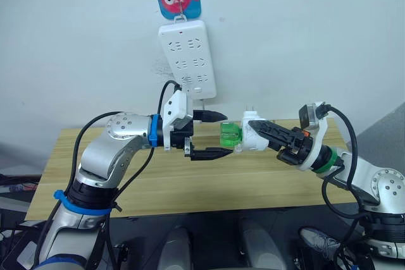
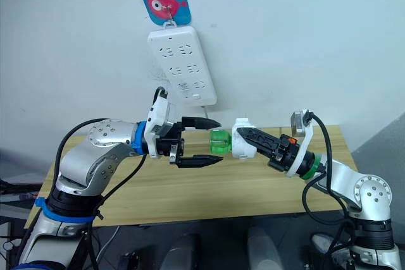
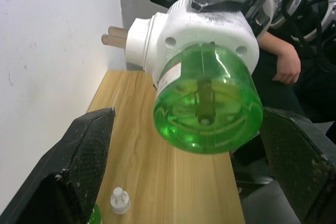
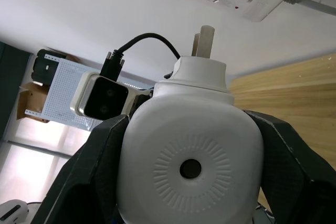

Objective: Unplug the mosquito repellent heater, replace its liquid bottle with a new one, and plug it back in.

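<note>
My right hand (image 1: 262, 132) pinches the small white rounded plastic mosquito repellent heater (image 1: 254, 136), holding it in the air above the light wooden surface (image 1: 190, 181), near its back edge. Its two metal prongs (image 3: 116, 36) point toward the white wall, below the long white power strip (image 1: 188, 58) hanging there. The translucent green liquid bottle (image 1: 230, 135) juts from the heater toward my left hand (image 1: 215, 135), whose black fingers (image 3: 79, 166) are spread on either side of the bottle without touching it. A small white cap (image 3: 119, 201) stands on the surface.
</note>
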Controlling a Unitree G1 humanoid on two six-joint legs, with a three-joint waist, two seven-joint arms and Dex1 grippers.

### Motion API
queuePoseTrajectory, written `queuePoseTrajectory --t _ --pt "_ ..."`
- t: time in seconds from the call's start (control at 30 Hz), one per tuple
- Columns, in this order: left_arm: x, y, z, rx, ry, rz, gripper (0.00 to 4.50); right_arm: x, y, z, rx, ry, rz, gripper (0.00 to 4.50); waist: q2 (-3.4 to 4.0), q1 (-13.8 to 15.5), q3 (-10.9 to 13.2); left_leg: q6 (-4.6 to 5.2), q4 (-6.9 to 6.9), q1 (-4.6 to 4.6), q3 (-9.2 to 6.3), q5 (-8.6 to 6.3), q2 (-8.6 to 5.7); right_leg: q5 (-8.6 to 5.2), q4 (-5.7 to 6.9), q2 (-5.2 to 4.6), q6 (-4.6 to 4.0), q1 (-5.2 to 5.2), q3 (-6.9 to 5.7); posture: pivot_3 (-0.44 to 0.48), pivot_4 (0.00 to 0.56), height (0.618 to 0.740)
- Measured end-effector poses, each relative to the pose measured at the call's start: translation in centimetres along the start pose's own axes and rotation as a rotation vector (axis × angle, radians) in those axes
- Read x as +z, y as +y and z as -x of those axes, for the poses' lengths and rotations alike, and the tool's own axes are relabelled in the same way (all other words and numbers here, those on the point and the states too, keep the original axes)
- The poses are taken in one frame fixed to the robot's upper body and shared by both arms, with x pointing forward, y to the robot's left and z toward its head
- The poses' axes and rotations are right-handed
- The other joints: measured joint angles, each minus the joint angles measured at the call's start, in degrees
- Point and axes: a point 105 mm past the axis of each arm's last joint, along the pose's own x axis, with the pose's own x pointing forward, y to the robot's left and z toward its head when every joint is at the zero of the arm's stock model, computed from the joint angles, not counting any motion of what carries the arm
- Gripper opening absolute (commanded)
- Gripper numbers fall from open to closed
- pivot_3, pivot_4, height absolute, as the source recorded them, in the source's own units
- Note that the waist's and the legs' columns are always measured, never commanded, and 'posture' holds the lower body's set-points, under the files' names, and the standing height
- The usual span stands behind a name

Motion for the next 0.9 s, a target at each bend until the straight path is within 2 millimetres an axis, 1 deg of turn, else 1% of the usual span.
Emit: queuePoseTrajectory --t 0.2,0.3,0.47,0.5,0.87,0.9 --pt "0.0 0.1 -0.5 0.016 -0.025 0.031 4.50 -0.1 -0.1 -0.1 -0.010 0.006 -0.002 3.12 0.00 0.00 0.00 0.00 0.01 0.00 0.00 0.00 0.00 0.00 0.01 0.00 0.00 0.00 0.00 -0.137 0.186 0.725" --pt "0.0 0.1 -0.6 0.017 -0.028 0.020 3.89 -0.1 -0.2 -0.1 -0.013 0.007 -0.002 3.12 0.00 0.00 0.00 0.00 0.01 0.00 0.01 0.00 0.00 0.00 0.00 0.00 0.00 0.00 0.01 -0.138 0.188 0.725" --pt "-0.1 -0.4 -1.0 -0.014 -0.029 0.003 2.36 0.0 -0.2 0.0 -0.020 0.000 0.000 3.12 0.00 0.00 0.00 0.00 0.01 0.00 0.00 0.00 0.00 0.00 0.01 0.00 0.00 0.00 0.00 -0.137 0.191 0.725" --pt "-0.2 -0.4 -1.0 -0.016 -0.029 0.003 2.29 0.0 -0.2 0.0 -0.021 0.000 0.001 3.12 0.00 0.00 0.00 0.00 0.01 0.00 0.00 0.00 0.00 0.00 0.01 0.00 0.00 0.00 0.00 -0.137 0.191 0.725" --pt "-0.3 -0.3 -1.4 -0.014 -0.037 -0.004 2.29 0.1 -0.2 0.2 -0.036 0.010 0.015 3.12 0.00 0.00 0.00 0.00 0.01 0.00 0.01 0.00 0.00 0.00 0.00 0.00 0.00 0.00 0.01 -0.141 0.194 0.725" --pt "-0.2 -0.3 -1.4 -0.016 -0.038 -0.007 2.29 0.1 -0.2 0.2 -0.036 0.011 0.017 3.47 0.00 0.00 0.00 0.00 0.01 0.00 0.00 0.00 0.00 0.00 0.00 0.00 0.00 0.00 0.00 -0.141 0.194 0.725"
